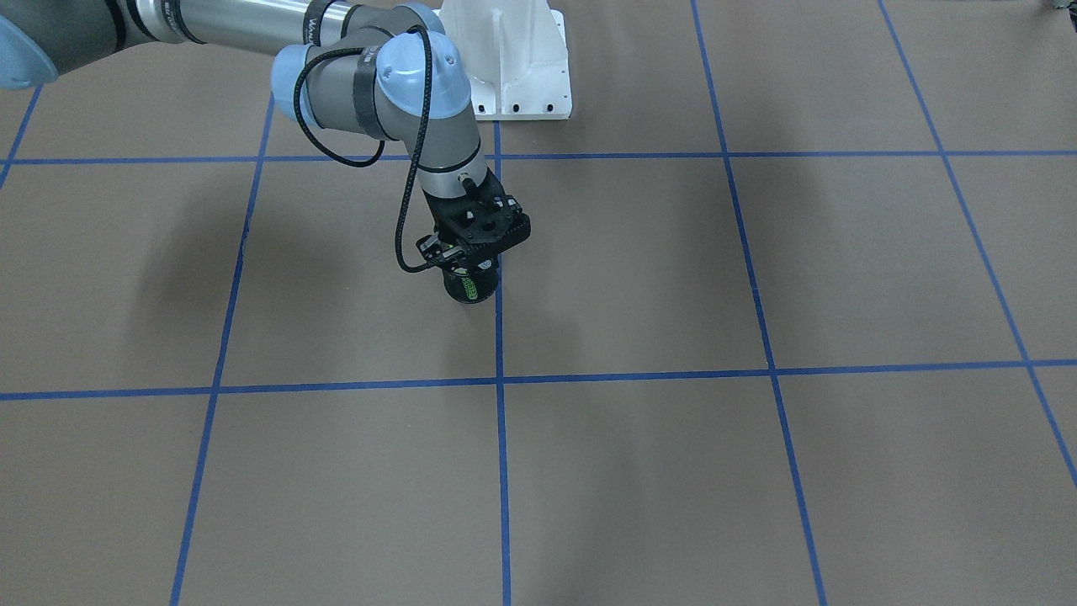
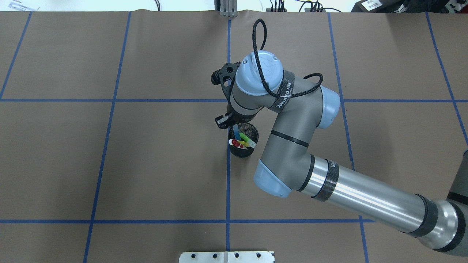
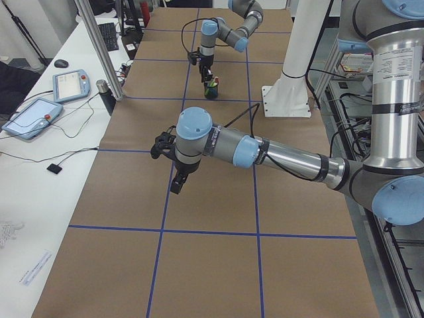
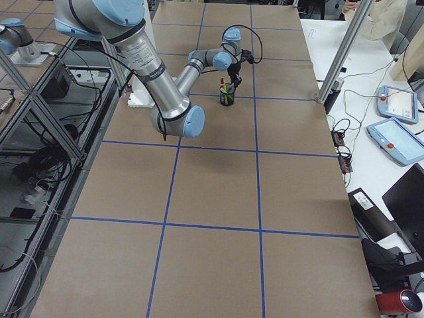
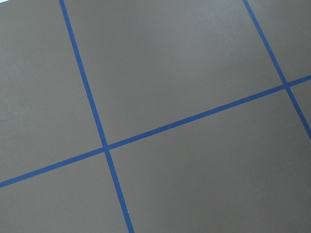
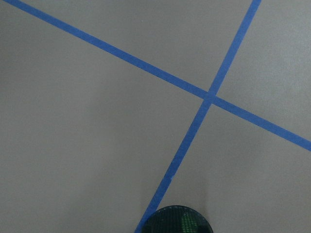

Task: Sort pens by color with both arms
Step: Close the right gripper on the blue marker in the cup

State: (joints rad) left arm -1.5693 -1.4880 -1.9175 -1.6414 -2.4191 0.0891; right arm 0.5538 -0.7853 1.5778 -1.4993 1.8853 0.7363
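Observation:
A black wire-mesh cup [image 2: 249, 152] stands on the centre blue line and holds all the pens upright. In the overhead view I see the blue pen [image 2: 236, 133], the green pen [image 2: 245, 138], the yellow pen [image 2: 250, 144] and the red-capped white pen [image 2: 236, 143]. My right gripper [image 2: 231, 121] hangs right over the cup's far rim, and its wrist hides the fingers. It also shows in the front view [image 1: 473, 252] above the cup [image 1: 469, 289]. I cannot tell whether it is open or shut. My left gripper [image 3: 177, 183] shows only in the exterior left view, high over bare table far from the cup.
Brown paper with a grid of blue tape [image 1: 500, 380] covers the table. The white pedestal base [image 1: 513, 59] stands at the robot's side. Teach pendants [image 4: 396, 103] and cables lie on the side benches. The right wrist view shows the cup's rim [image 6: 158, 219] at its bottom edge.

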